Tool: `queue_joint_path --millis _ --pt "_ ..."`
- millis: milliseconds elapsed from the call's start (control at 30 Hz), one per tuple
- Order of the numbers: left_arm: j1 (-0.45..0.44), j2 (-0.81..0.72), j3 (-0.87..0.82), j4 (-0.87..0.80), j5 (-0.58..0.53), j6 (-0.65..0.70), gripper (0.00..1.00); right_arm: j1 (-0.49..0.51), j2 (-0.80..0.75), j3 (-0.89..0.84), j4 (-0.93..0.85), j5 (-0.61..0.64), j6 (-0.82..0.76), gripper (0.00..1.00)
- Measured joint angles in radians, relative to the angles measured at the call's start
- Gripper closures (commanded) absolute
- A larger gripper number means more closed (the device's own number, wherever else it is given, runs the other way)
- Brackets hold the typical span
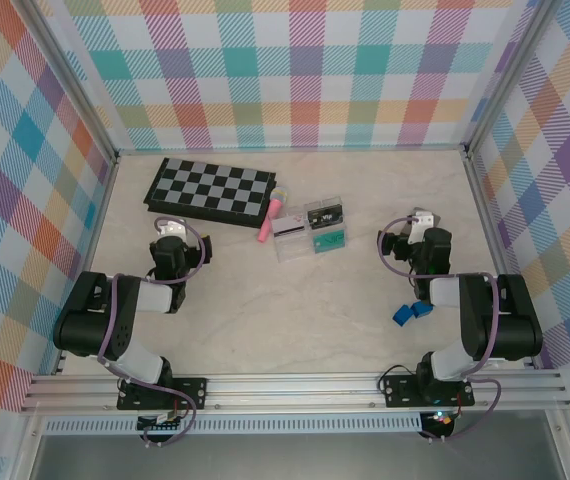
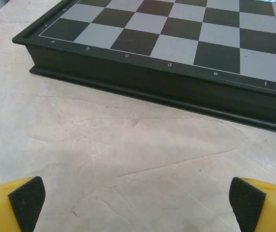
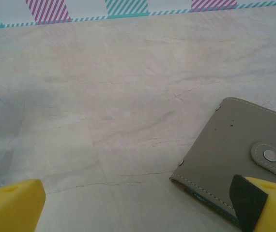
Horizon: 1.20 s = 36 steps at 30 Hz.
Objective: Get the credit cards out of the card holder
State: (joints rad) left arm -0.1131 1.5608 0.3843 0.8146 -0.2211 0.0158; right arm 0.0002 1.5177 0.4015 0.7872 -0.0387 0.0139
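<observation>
The card holder (image 3: pixel 225 145) lies snapped shut just ahead and right of my spread right end effector (image 3: pixel 138 200), beside its right fingertip (image 3: pixel 248 200).

1. Tabletop (image 2: pixel 128 159): smooth, matt, marble-look surface with fine veins.
2. Chessboard (image 2: pixel 176 43): black plastic frame, slight sheen; squares matt.
3. Card holder (image 3: pixel 225 145): matt grey leather-like skin, stitched edge, shiny metal snap (image 3: pixel 270 155).
4. Right claw (image 3: pixel 138 203): smooth yellow plastic fingers (image 3: pixel 12 205), matt black pads (image 3: pixel 247 193).
</observation>
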Motion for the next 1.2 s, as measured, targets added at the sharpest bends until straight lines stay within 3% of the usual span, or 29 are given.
queue_joint_path --millis 900,1033,1200 --pt "0.0 0.0 0.001 -0.001 0.004 0.0 0.01 0.0 0.0 0.001 -0.006 -0.001 0.0 0.0" --pt "0.0 -0.014 0.023 -0.051 0.011 0.0 0.0 0.0 -0.038 0.048 -0.136 -0.013 -0.004 0.0" --pt "0.0 -0.13 0.108 -0.263 0.011 -0.025 0.0 0.0 -0.161 0.17 -0.357 0.004 0.029 0.0"
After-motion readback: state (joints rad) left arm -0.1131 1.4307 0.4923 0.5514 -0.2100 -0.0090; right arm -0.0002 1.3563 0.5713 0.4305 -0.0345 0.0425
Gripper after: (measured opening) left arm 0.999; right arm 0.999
